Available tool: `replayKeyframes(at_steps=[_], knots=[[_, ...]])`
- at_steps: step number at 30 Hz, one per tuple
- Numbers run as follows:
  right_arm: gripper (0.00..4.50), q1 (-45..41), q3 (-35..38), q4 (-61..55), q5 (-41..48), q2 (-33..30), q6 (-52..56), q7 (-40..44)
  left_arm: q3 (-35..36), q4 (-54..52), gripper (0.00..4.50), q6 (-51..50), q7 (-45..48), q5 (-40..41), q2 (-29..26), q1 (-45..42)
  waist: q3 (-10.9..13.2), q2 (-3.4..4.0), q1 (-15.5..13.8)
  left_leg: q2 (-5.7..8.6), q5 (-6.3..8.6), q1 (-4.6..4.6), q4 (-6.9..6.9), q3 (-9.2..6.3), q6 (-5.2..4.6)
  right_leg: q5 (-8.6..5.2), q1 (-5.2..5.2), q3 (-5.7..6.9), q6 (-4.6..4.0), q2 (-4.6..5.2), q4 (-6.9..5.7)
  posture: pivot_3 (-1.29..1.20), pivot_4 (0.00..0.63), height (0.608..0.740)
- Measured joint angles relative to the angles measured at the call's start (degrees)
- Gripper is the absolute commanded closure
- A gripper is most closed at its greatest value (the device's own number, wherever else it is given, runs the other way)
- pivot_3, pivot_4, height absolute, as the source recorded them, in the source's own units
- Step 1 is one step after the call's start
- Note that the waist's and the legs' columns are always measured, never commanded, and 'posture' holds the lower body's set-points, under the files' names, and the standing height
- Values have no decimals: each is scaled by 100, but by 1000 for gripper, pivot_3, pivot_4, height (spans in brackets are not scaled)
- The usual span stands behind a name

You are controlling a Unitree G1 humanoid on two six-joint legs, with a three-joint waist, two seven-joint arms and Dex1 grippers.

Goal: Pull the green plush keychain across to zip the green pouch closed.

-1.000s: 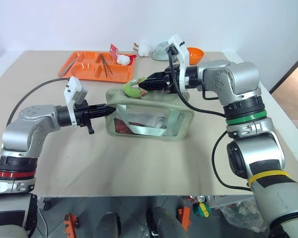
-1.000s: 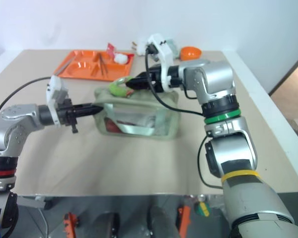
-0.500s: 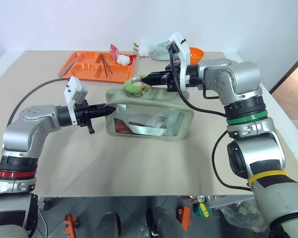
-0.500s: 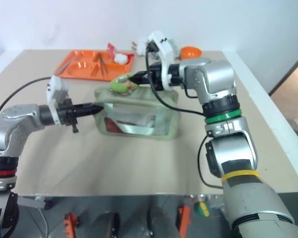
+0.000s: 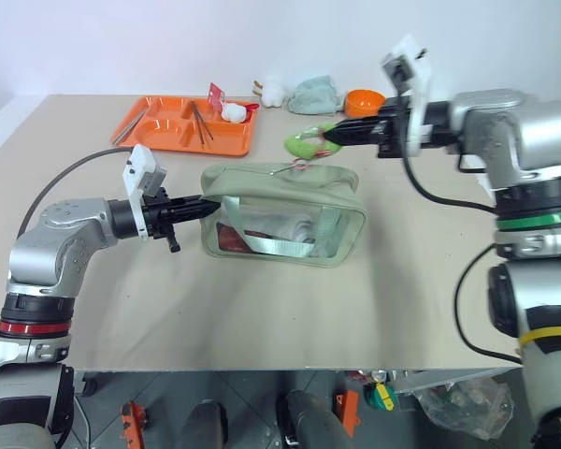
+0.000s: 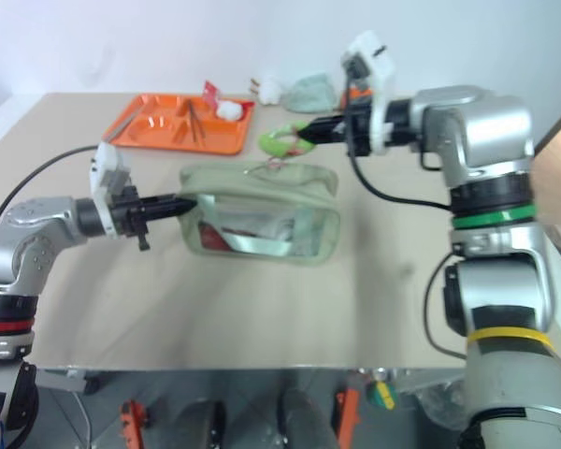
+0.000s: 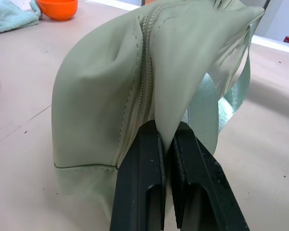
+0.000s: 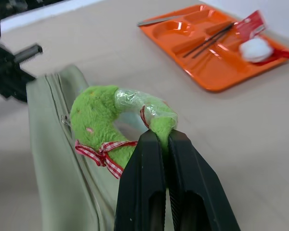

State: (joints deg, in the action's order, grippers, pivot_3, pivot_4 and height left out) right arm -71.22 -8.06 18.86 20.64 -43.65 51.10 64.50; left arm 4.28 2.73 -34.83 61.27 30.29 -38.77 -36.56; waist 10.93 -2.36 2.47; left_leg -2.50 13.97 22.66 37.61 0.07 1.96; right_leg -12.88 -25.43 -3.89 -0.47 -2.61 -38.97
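The green pouch [image 5: 290,213] lies in the middle of the table, and its zipper [image 7: 143,72] runs along the top. My left gripper [image 5: 204,205] is shut on the fabric at the pouch's left end, pinching it between both fingers [image 7: 140,178]. The green plush keychain [image 5: 305,143], a fuzzy lime ring with a red checked ribbon [image 8: 103,155], hangs above the pouch's far edge. My right gripper [image 8: 162,135] is shut on the keychain's plastic-wrapped end. A thin cord runs from the keychain down to the zipper pull [image 5: 286,168].
An orange tray [image 5: 166,131] with chopsticks and a white ball stands at the back left. A pale teal cloth [image 5: 314,94], an orange bowl [image 5: 365,99] and a white plush toy [image 5: 273,90] sit along the back edge. Bare tabletop lies right of the pouch.
My right gripper closed on the keychain near the pouch's left end, then carried it right and slightly up, past the pouch's middle. The left gripper kept its hold.
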Motion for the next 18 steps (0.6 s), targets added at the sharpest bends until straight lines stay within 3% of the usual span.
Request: replayKeyframes(at_steps=[4, 7, 18], knots=[[4483, 694, 1, -540, -237, -955, -648, 327, -4, 22, 4500, 0, 32, -1, 5, -10, 0, 0, -2, 7, 0, -2, 0, 5, 0, -3, 1, -6, 6, 6, 1, 0, 150, 740], [4483, 796, 2, -552, -555, -1219, -1128, 258, 23, 76, 4500, -1, 26, -13, -12, -14, 1, 2, 22, 7, 0, -13, 0, 18, 0, -2, 2, -19, 8, 5, -3, 0, 150, 740], [4483, 745, 20, -284, -1213, -1441, -2578, -8, -165, 76, 4500, 2, 57, 3, 18, -140, 1, 2, 0, 18, 2, -7, -2, 16, -2, -11, 3, -19, 20, 17, 0, 0, 150, 740]])
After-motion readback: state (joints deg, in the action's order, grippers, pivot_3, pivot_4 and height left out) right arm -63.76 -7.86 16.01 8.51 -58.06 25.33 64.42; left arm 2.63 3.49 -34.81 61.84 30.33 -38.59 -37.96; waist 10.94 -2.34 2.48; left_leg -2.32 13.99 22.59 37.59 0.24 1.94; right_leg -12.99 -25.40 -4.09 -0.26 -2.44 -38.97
